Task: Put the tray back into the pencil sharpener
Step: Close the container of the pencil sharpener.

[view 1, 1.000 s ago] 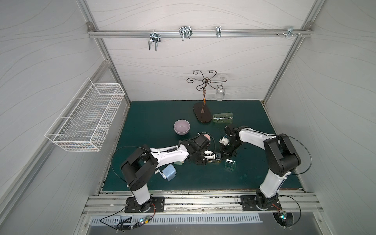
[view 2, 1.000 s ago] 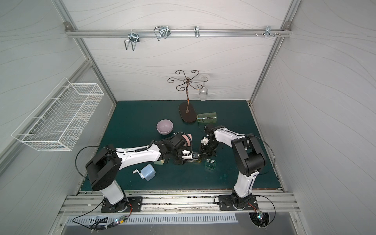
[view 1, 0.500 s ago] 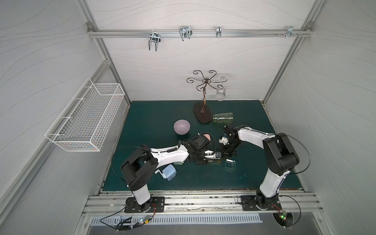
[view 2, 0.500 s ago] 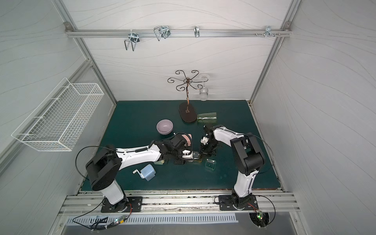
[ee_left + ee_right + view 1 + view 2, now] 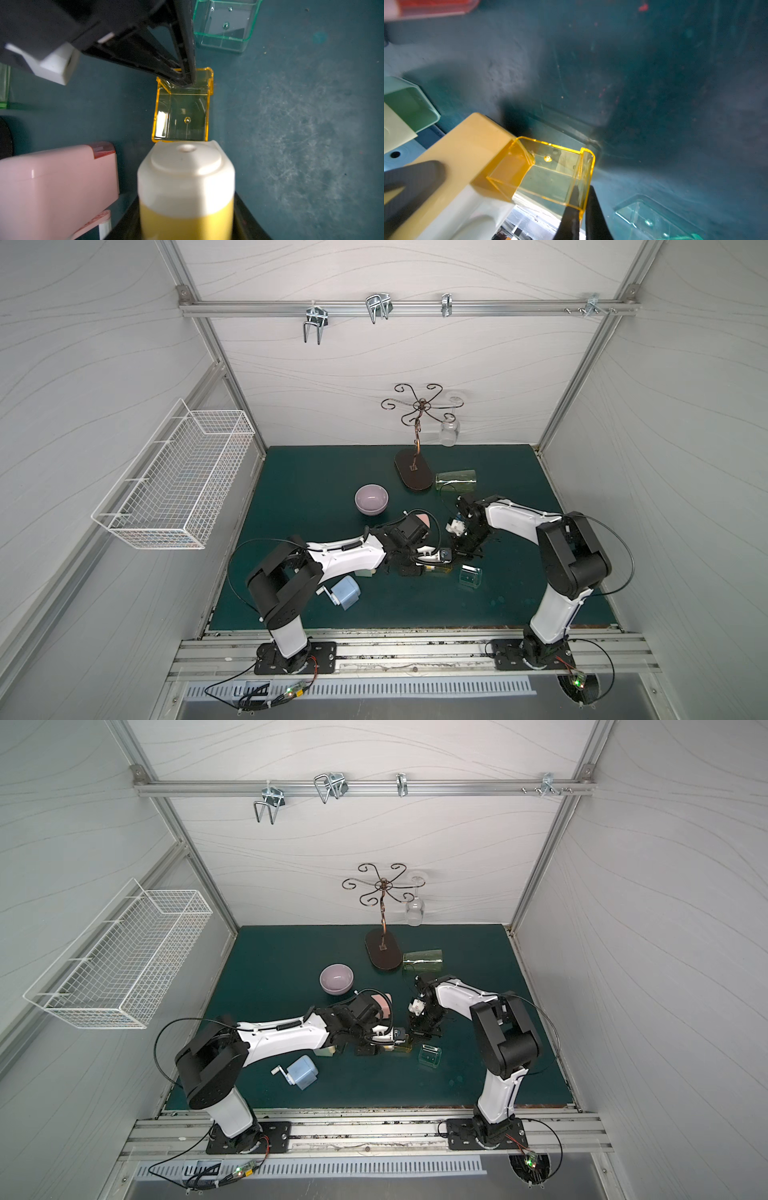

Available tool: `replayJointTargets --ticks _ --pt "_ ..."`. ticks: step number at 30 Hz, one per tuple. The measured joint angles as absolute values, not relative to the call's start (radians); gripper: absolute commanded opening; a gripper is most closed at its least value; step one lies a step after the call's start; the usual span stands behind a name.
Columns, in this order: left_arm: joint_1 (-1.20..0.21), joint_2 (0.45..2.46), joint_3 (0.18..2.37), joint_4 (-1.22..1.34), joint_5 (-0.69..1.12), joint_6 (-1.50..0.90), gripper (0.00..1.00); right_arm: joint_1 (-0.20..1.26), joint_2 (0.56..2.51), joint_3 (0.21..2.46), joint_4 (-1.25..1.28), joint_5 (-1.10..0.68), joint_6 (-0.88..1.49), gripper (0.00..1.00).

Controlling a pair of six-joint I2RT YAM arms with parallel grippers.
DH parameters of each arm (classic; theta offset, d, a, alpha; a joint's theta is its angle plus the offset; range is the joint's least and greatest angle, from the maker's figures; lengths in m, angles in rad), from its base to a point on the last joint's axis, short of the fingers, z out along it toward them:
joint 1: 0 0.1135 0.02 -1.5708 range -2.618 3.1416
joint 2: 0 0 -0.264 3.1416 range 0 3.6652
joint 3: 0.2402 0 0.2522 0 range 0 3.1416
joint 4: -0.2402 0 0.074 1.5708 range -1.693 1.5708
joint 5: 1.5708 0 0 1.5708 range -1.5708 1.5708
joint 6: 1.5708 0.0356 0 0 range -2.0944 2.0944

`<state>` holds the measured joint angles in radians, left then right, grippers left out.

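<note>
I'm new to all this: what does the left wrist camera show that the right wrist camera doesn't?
Only the left wrist view shows the pencil hole in the white end of the yellow sharpener, and the white block above the right gripper. Only the right wrist view shows a pale green sharpener with an open slot. Both show the yellow tray, one end at the yellow sharpener and the right gripper shut on its opposite wall, and a clear green tray lying apart on the mat.

Top views are evenly bright and sharp; wrist views are dimmer, shadowed, the near sharpener blurred.
</note>
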<state>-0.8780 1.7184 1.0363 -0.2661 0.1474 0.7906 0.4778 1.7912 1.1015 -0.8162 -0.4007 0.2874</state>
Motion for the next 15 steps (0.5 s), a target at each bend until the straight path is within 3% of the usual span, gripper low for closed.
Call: replayJointTargets --ticks 15 --pt "-0.861 1.716 1.037 -0.281 0.191 0.828 0.15 0.505 1.787 1.109 -0.779 -0.414 0.266 0.08"
